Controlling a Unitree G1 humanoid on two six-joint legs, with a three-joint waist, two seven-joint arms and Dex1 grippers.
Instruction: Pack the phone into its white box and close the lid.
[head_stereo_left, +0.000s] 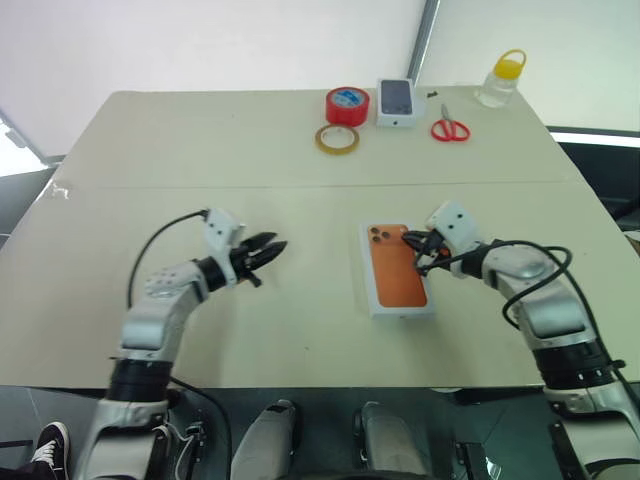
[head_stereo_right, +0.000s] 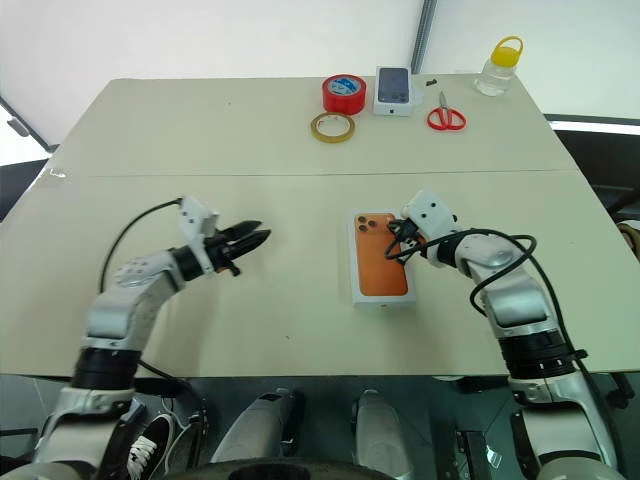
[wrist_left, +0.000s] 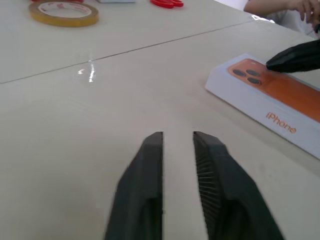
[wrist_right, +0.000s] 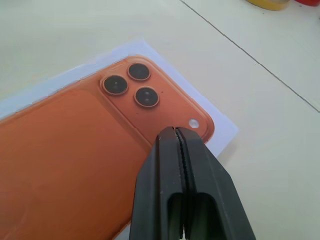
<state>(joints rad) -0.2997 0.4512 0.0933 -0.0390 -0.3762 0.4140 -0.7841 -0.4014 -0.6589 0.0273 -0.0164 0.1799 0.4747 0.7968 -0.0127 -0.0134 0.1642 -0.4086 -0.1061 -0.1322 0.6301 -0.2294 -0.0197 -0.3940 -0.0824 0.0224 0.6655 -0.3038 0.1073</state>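
A closed white box (head_stereo_left: 398, 270) with an orange phone picture on its top lies right of the frame's centre on the beige table (head_stereo_left: 250, 160), and the right gripper (head_stereo_left: 417, 247), its two black fingers pressed together and holding nothing, rests its tips over the picture's upper right corner. The left gripper (head_stereo_left: 275, 248) hovers left of centre, well apart from the box, fingers slightly parted and empty. Along the top edge sit red tape (head_stereo_left: 347, 105), yellow tape (head_stereo_left: 337, 139), a second white box (head_stereo_left: 397, 102), red scissors (head_stereo_left: 450, 127) and a yellow-capped bottle (head_stereo_left: 501, 79).
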